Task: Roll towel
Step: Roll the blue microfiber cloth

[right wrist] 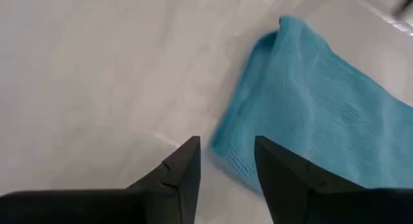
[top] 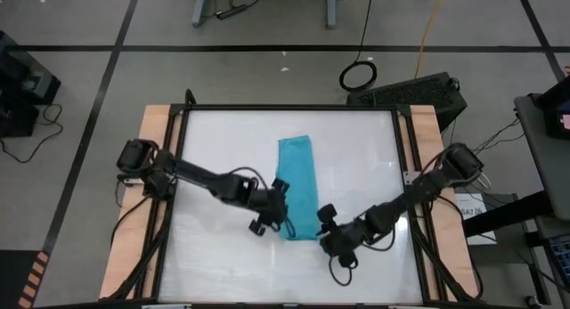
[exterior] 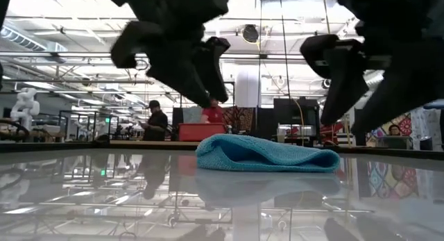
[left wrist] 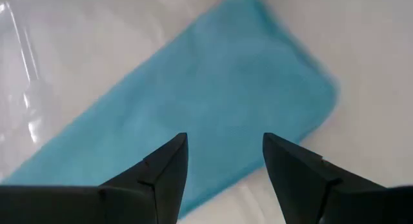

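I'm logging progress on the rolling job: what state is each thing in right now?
towel: folded into a long strip, lying flat on the table, not yet rolled, held by neither pincer.
left pincer: open, above the strip's near end on its left side, empty.
right pincer: open, above the strip's near end on its right side, empty.
table: white glossy top carrying only the towel.

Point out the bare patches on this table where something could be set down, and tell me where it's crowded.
Free: the white table surface between the towel and the left wooden edge, and likewise between towel and right edge, in the far half. Crowded: the towel's near end, where the open left gripper and right gripper flank it from both sides.
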Motion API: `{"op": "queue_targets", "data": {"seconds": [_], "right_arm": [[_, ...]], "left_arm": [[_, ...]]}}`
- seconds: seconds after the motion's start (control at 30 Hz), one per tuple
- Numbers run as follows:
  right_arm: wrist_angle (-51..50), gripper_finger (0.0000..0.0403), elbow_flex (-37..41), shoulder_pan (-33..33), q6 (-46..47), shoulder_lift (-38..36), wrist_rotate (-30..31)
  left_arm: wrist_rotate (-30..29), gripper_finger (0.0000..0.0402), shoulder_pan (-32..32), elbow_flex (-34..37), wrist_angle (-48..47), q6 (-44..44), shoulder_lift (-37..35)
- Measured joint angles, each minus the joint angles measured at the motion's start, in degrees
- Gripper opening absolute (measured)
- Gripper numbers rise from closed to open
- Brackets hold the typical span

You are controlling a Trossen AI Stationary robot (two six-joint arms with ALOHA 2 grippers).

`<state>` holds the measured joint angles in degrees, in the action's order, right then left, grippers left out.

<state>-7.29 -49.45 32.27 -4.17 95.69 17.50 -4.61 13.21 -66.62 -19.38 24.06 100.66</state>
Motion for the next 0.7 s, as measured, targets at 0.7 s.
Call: {"op": "queue_targets", "data": {"seconds": [0.7], "right_arm": [[3.08, 0.0151, -0.13, 1.08, -1.46, 7.29, 6.61]], "left_arm": [[-10.97, 0.0207, 10.92, 0.73, 6.70, -4.31, 10.17]]}}
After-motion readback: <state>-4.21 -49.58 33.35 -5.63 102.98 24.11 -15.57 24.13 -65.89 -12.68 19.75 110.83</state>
